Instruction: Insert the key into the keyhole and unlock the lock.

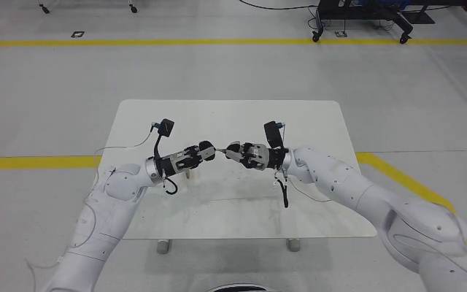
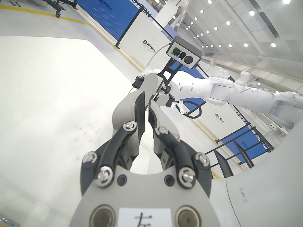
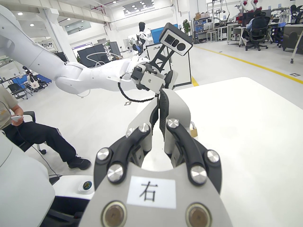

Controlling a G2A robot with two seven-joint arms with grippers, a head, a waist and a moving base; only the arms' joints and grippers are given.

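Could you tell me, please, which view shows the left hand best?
The left wrist view: the left hand is close up, its pads closed together. The top view shows it small, facing the right hand; the right wrist view shows it farther off.

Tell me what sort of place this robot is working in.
Probably a robotics lab in an industrial hall: yellow floor lines, blue-and-white partition panels, and workstations with office chairs and other robot arms.

Smooth white table point(image 1: 306, 124), brass-toned metal lock point(image 3: 194, 132), ribbed black rubbery pads point(image 3: 163, 112) on pale plastic fingers point(image 3: 177, 106)
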